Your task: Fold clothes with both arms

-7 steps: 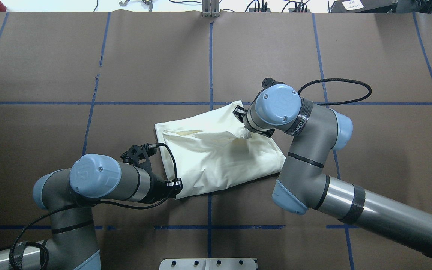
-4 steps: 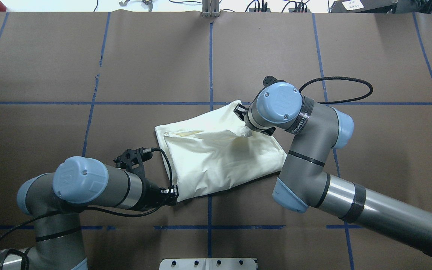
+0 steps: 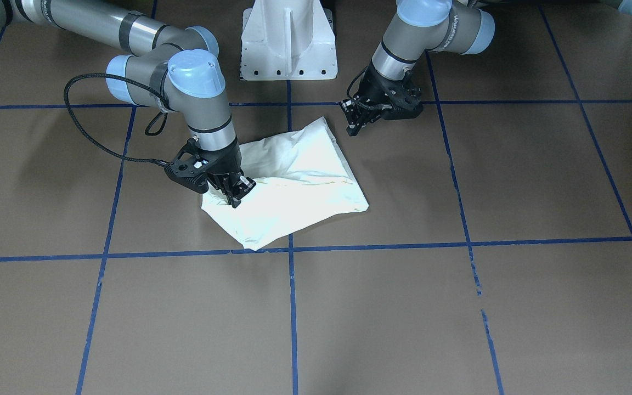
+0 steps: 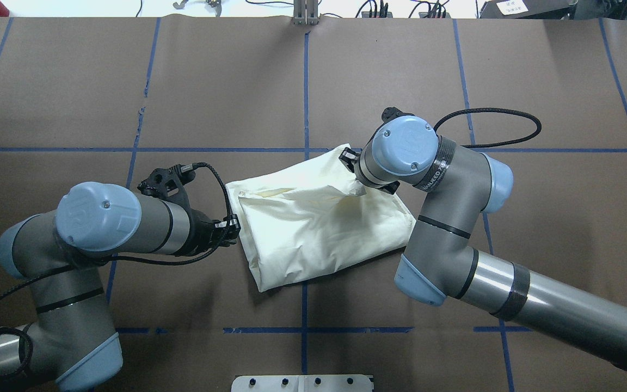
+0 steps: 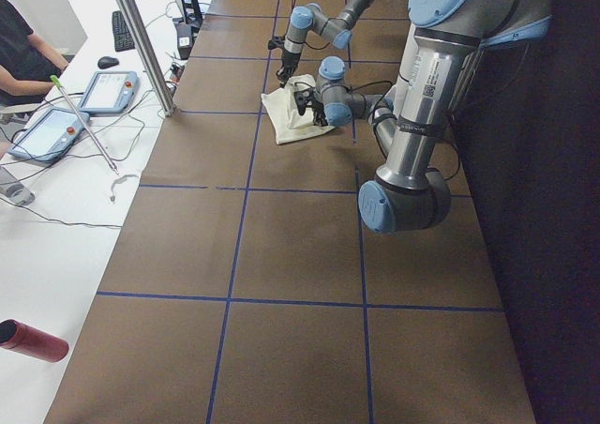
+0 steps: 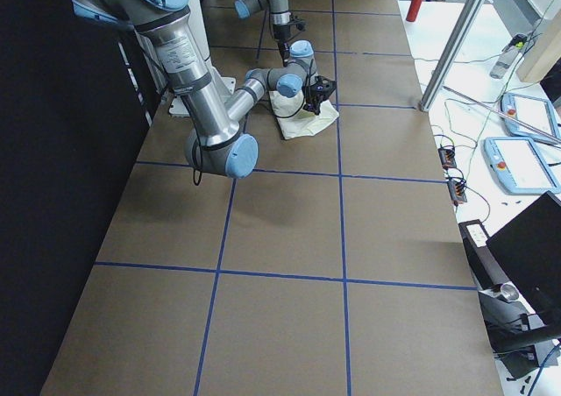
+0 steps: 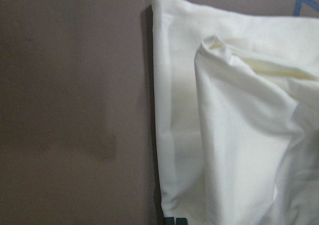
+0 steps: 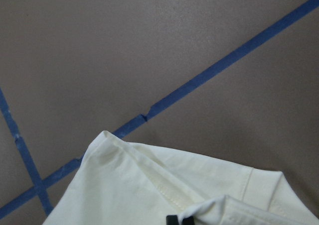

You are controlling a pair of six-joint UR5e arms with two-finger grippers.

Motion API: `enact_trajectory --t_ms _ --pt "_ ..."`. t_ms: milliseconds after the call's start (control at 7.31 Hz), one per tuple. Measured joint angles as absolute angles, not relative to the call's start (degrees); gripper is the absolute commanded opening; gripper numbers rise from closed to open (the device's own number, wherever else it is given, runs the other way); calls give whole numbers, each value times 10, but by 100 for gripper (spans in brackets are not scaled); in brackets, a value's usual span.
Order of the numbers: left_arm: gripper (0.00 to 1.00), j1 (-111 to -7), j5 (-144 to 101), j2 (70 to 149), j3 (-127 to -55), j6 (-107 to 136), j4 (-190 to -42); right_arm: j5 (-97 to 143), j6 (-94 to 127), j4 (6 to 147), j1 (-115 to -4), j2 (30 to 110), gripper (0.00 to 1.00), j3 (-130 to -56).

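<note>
Roughly mid-to-late fold, by my read: shirt (image 4: 319,228) lies near counter (image 4: 455,81) centre as a skewed, lumpy packet, plain cream side up, no print showing. R claw (image 3: 235,196) is down on the far-right part of the packet, clenched on a raised tuck of the top layer; cloth peaks toward it. L claw (image 4: 233,231) sits just beside the shirt's left edge, off the cloth, tips appearing pressed together in the wrist view, holding nothing. Next move prob. calls for R to draw or lay its pinched layer flat while L re-takes or pins the left edge, else the whole packet may slide. Fabric: soft matte knit, limp, shallow creases, stitched hem (image 8: 164,185) visible, corners rounded not crisp. Counter cover: flat brown, matte, gridded w/ blue tape (image 4: 306,81)
</note>
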State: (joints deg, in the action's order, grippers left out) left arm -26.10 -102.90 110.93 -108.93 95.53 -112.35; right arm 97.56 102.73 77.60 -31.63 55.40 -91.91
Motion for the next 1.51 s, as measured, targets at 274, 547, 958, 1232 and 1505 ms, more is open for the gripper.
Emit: enact_trajectory --t_ms 274,547,958,1232,1505 --pt "29 -274 -1024 1133 -1053 968 -1142 976 1027 776 -316 554 0 -919" --pt "29 -275 -1024 1141 -1015 980 -1185 976 1027 776 -316 554 0 -918" --pt "31 -276 -1024 1155 -984 991 -1212 976 1027 776 -316 554 0 -918" --pt "0 -277 -1024 1156 -965 997 -1240 976 1028 776 -316 554 0 -918" --pt "0 -279 -1024 1157 -964 998 -1248 976 1028 776 -316 554 0 -918"
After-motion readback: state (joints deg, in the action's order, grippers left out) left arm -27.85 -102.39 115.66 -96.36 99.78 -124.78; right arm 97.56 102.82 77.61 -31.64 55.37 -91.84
